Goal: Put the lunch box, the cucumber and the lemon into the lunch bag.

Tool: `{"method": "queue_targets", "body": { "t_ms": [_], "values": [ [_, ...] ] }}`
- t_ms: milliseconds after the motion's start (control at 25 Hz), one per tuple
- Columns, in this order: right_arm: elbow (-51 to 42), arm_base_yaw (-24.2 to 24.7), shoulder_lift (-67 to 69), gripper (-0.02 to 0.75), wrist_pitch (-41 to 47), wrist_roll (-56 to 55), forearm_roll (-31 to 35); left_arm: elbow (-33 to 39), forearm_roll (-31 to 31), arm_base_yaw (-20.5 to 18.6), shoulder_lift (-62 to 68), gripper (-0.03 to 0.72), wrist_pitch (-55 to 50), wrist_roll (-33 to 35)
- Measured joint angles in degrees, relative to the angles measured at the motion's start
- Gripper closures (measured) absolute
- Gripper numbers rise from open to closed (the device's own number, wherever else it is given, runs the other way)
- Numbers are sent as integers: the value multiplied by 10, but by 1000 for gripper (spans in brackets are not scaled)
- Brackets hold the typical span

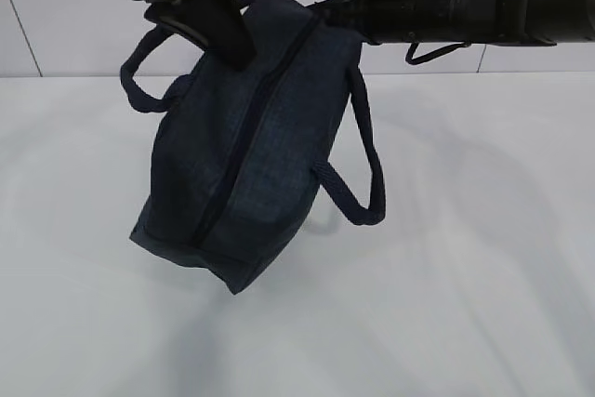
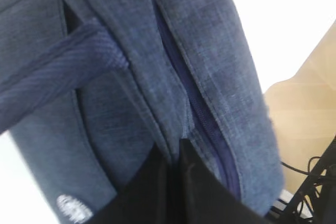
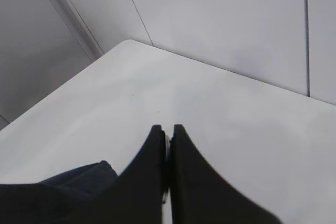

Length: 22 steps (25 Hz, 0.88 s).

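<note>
Hanging above the table, your lunch bag is pinched by the closed left gripper; the right gripper grips something metallic.

Navy fabric lunch bag, zipper closed, hanging tilted above white table, handles drooping

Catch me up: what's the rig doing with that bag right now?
Both arms have the lunch bag up off the white table, hanging tilted. The left claw is shut on the fabric beside the zipper. The right claw is shut on a small metal piece, probably the zipper pull. The zipper looks closed. No lunch box, cucumber or lemon is in view.
</note>
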State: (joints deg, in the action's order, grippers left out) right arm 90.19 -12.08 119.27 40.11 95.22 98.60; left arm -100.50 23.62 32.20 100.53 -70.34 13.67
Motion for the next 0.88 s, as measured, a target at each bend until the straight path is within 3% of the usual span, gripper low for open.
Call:
{"method": "queue_targets", "body": {
  "t_ms": [880],
  "values": [
    [1,5,0,731,19,-1,15,0,19,1,-17,696,-3,-2]
  ]
}}
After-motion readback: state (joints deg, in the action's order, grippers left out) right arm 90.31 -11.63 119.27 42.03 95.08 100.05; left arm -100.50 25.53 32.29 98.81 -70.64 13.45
